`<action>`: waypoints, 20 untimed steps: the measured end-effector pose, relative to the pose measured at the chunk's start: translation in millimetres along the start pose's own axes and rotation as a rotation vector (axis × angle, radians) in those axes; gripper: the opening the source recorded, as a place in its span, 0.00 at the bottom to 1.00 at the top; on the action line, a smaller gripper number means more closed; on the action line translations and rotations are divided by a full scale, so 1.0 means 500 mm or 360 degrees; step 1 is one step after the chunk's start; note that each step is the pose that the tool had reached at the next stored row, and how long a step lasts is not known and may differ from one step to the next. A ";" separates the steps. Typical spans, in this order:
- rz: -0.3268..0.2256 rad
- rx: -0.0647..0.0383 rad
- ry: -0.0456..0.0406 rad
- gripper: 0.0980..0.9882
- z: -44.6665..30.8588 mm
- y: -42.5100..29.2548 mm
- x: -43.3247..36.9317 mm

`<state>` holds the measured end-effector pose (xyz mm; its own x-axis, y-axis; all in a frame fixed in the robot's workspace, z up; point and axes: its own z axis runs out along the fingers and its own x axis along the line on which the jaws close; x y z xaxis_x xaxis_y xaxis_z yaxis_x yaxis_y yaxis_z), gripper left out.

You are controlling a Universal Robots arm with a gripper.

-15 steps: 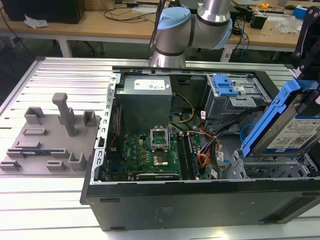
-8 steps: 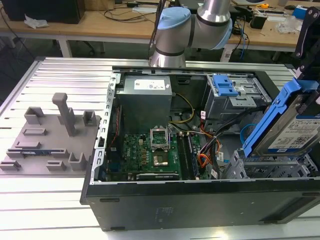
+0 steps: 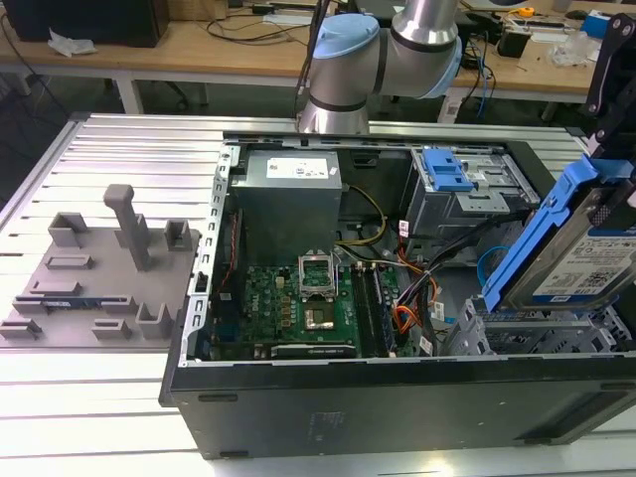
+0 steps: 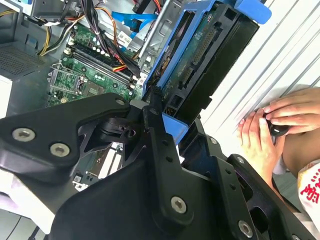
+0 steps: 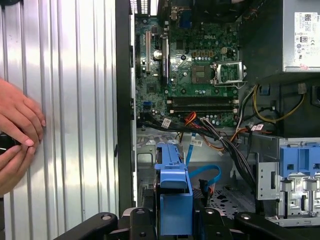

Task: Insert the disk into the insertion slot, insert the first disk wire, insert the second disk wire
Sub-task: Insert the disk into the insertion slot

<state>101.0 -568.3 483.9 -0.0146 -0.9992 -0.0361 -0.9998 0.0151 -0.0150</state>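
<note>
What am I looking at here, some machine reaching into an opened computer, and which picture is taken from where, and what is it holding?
This is a robot arm working over an opened computer case that lies on a ribbed metal table. The exterior view comes from a camera off the arm; both wrist views come from cameras riding on the arm, looking past its black end effector. The end effector is clamped on a disk in a blue carrier, tilted over the grey drive cage at the exterior view's right. Inside the case are a green circuit board and a light-blue cable. A grey tray of holders sits beside the case, and a person's hands rest on the table.
</note>
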 end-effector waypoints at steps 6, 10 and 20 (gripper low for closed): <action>-0.0007 0.0000 0.0000 0.30 0.000 -0.006 -0.006; -0.0020 -0.0001 0.0000 0.30 0.001 -0.010 -0.013; -0.0027 -0.0001 0.0000 0.30 0.010 -0.013 -0.025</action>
<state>107.8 -555.5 479.6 0.0026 -0.9994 -0.0358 -0.9999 -0.0020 -0.0150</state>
